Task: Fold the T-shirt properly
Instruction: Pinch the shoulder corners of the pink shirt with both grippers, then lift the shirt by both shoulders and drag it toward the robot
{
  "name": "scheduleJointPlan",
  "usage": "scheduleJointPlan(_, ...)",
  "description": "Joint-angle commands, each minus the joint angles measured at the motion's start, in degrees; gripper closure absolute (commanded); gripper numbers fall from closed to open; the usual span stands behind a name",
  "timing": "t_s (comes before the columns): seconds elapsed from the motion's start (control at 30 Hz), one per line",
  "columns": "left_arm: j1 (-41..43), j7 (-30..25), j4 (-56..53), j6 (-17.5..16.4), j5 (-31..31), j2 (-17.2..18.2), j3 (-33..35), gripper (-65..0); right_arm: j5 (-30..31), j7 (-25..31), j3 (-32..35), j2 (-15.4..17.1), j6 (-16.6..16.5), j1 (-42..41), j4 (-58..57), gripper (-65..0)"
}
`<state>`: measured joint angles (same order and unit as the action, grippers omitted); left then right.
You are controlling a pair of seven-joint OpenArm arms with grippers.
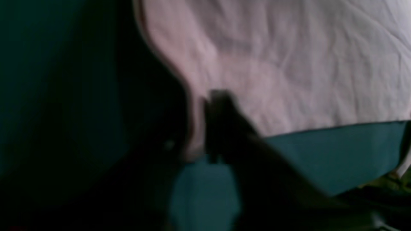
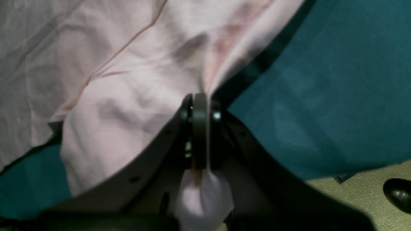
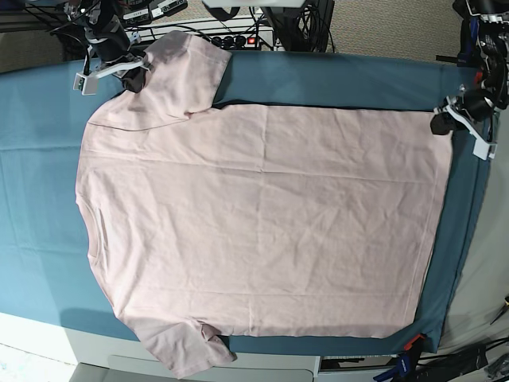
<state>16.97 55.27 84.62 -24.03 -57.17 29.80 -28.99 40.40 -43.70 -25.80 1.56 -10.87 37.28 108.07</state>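
The pale pink T-shirt [image 3: 262, 215] is spread flat, plain side up, over the teal table cloth [image 3: 40, 183], and most of the base view's centre is filled by it. Its collar edge is turned towards 9 o'clock and its hem towards 3 o'clock; one sleeve is seen at 11 o'clock, the other at 7 o'clock.

The fabric is judged to be light, soft and limp. It will not hold a shape, it will sag between two held points, and drag on the cloth beneath is to be expected. Fine creases are seen across the body. Hold is best taken at seams and corners: the shoulder by the sleeve, and the hem corner on the same long side, so that the edge can be carried over as one line.

The right gripper [image 2: 200, 106] is placed at 11 o'clock in the base view, by the upper sleeve. Its jaws are closed on a pinch of pink fabric, and a tuft is pushed out behind them.

The left gripper [image 1: 200, 128] is set at 2 o'clock in the base view, at the hem corner. In the blurred wrist view the jaws are seen drawn together with the shirt's edge between them.
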Motion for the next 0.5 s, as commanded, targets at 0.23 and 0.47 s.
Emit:
scheduleJointPlan(0.23, 1.6, 2.4, 2.4, -0.5, 0.5, 0.9, -0.2, 0.0, -2.8, -4.6, -0.2, 0.5, -3.3, 1.9, -0.1, 0.0)
scheduleJointPlan(0.47, 8.1, 2.4, 8.1, -0.7, 0.5, 1.0, -4.3, 0.0, -2.3, -5.8, -3.0, 5.0, -4.0, 5.4, -0.1, 0.0)
